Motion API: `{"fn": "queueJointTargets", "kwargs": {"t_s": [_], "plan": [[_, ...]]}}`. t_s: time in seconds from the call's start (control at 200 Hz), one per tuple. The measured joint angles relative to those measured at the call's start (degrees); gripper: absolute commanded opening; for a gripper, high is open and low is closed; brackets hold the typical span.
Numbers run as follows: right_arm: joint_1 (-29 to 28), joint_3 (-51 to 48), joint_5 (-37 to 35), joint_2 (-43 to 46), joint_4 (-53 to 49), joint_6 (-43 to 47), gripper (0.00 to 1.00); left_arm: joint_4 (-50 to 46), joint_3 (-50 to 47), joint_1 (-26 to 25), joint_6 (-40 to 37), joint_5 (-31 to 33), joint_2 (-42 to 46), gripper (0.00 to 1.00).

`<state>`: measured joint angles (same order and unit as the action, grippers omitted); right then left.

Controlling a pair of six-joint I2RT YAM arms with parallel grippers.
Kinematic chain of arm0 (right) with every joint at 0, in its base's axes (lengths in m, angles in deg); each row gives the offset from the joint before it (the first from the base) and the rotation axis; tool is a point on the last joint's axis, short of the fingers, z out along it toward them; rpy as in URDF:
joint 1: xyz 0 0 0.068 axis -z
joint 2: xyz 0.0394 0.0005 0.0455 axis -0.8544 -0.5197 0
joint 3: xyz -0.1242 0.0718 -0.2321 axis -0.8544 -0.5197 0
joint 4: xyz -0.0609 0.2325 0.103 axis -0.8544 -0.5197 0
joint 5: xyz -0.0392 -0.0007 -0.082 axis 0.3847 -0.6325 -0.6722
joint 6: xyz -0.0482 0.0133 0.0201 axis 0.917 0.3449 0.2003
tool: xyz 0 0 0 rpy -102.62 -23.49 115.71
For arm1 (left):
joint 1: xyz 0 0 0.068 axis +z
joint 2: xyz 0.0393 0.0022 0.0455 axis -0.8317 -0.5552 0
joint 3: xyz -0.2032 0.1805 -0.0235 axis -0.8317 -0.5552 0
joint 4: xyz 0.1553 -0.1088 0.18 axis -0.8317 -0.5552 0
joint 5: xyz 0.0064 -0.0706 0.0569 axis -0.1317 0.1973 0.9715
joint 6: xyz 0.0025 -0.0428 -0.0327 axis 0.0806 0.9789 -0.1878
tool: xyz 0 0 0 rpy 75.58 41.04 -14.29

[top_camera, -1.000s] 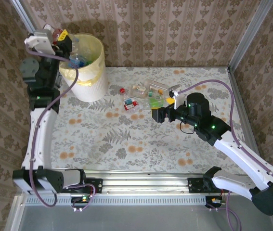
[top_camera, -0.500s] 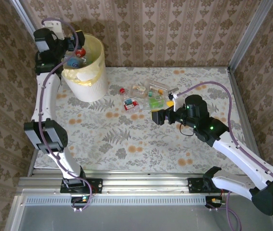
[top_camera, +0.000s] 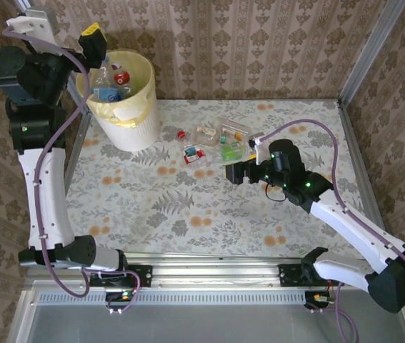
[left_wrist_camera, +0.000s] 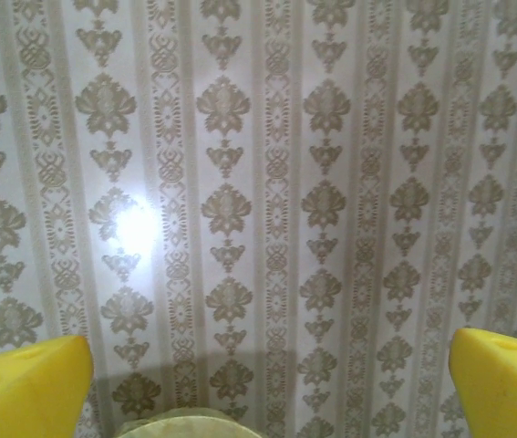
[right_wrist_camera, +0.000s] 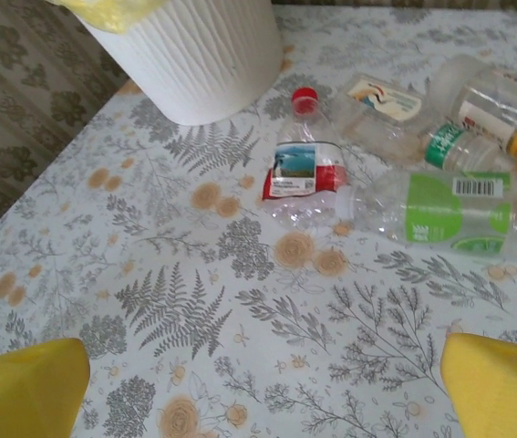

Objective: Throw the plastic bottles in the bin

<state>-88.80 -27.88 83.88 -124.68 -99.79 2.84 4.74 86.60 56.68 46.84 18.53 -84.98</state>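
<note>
Where the bin (top_camera: 134, 125) stands: far-left surface (top_camera: 188, 214), bottles (top_camera: 113, 82) inside.
Left jaws: spread wide, empty, beside the bin rim.
Right jaws: spread wide, empty, facing loose bottles (right_wrist_camera: 302, 173).
Loose bottles: mid-surface; likely light, crushable, slick; pinch across the labelled middle.

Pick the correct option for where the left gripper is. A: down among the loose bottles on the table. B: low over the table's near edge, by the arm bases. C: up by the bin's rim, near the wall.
C: the top view puts the left gripper beside the bin at its rim by the far wall, and its wrist camera faces wallpaper with the fingers apart and empty; the loose bottles lie elsewhere.
</note>
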Motion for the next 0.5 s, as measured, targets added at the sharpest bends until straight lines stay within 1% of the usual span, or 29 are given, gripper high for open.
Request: {"fn": "queueJointTargets", "kwargs": {"t_s": [0.25, 0.5], "plan": [[1.51, 1.33, 0.04, -2.99, -2.01, -1.97, 1.0, -1.97, -3.89, -3.48, -0.22, -1.09, 1.95, 1.0], [3.61, 2.05, 0.07, -4.59, -3.63, -3.3, 1.0, -3.13, -6.01, -5.18, -0.9, -1.7, 4.79, 1.0]]}}
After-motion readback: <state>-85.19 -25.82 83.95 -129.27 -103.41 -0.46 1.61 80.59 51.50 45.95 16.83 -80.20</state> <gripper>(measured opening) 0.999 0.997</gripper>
